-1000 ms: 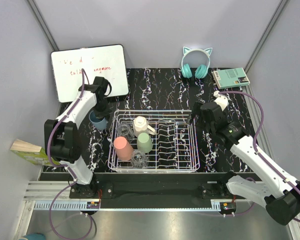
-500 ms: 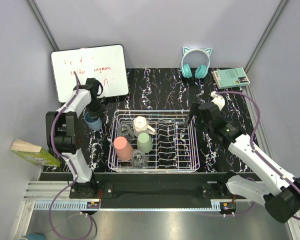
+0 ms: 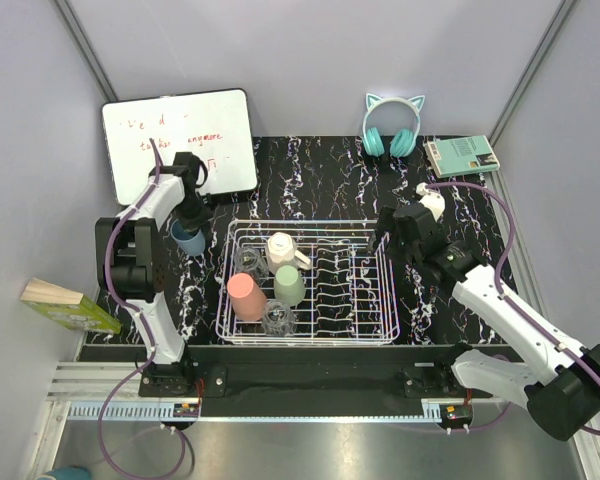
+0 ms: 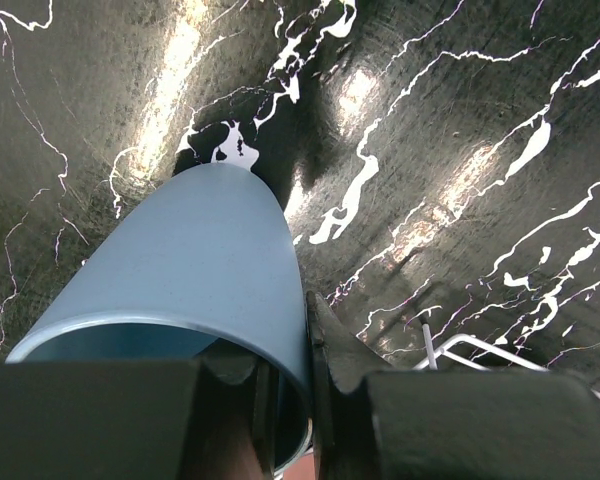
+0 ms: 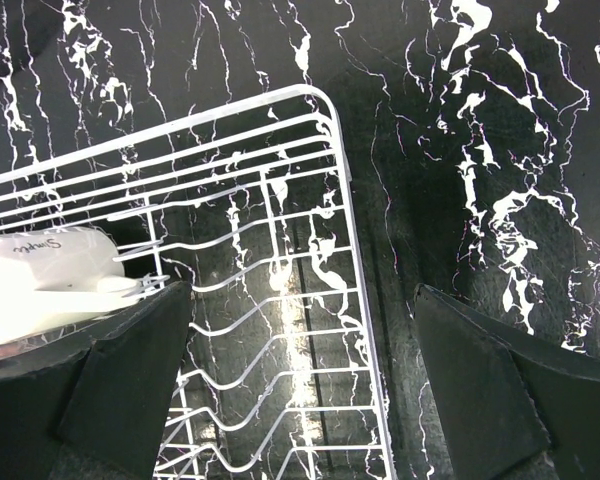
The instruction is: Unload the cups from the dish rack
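Observation:
The blue cup (image 3: 188,240) is on the black marble table left of the dish rack (image 3: 375,330). My left gripper (image 3: 193,217) is shut on the cup's rim, one finger inside and one outside the cup wall (image 4: 210,270). In the rack are a cream mug (image 3: 283,250), a pale green cup (image 3: 289,285), a pink cup (image 3: 246,297) and two clear glasses (image 3: 247,263) (image 3: 278,318). My right gripper (image 3: 386,236) is open and empty above the rack's far right corner (image 5: 332,120). The mug (image 5: 50,280) shows at the left of the right wrist view.
A whiteboard (image 3: 180,145) leans at the back left, close behind my left arm. Teal cat-ear headphones (image 3: 392,125) and a green book (image 3: 462,154) lie at the back right. A yellow-green book (image 3: 65,305) lies at the table's left edge. A rack wire (image 4: 470,345) shows beside the blue cup.
My left gripper has shifted a little left and back with the blue cup. My right gripper has moved slightly left, towards the rack's right edge.

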Robot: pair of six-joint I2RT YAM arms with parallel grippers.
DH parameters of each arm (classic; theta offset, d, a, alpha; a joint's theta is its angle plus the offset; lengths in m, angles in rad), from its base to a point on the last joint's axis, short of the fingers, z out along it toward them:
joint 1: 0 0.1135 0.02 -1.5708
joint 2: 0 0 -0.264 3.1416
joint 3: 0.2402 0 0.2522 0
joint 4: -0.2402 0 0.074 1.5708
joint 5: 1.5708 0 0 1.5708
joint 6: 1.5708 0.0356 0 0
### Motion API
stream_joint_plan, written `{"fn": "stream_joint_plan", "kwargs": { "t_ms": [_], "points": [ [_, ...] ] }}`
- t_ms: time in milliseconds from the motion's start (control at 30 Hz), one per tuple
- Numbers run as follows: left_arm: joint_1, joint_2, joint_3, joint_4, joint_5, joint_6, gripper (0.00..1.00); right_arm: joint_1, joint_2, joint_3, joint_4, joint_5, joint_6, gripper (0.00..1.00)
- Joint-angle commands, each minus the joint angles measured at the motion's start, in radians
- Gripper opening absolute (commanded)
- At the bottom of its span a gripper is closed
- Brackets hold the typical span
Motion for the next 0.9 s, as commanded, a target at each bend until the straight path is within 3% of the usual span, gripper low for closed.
{"fn": "stream_joint_plan", "kwargs": {
  "t_ms": [0, 167, 333, 433, 733, 867],
  "points": [
    [0.006, -0.007, 0.041, 0.020, -0.001, 0.003, 0.15, 0.004, -0.001, -0.005, 0.036, 0.001, -0.012, 1.00],
    [0.006, -0.063, 0.056, 0.019, -0.018, 0.002, 0.25, 0.003, 0.000, -0.003, 0.039, -0.004, -0.010, 1.00],
    [0.006, -0.125, 0.064, 0.017, -0.048, -0.008, 0.45, 0.003, -0.001, -0.005, 0.045, -0.014, -0.009, 1.00],
    [0.006, -0.151, 0.067, 0.013, -0.057, -0.009, 0.52, 0.004, -0.001, -0.006, 0.043, -0.014, -0.010, 1.00],
    [-0.041, -0.278, 0.070, -0.013, -0.143, -0.009, 0.59, 0.004, 0.014, -0.003, 0.050, -0.014, -0.032, 1.00],
    [-0.101, -0.378, 0.058, -0.007, -0.169, 0.006, 0.74, 0.004, 0.038, 0.010, 0.068, -0.056, -0.047, 1.00]
  ]
}}
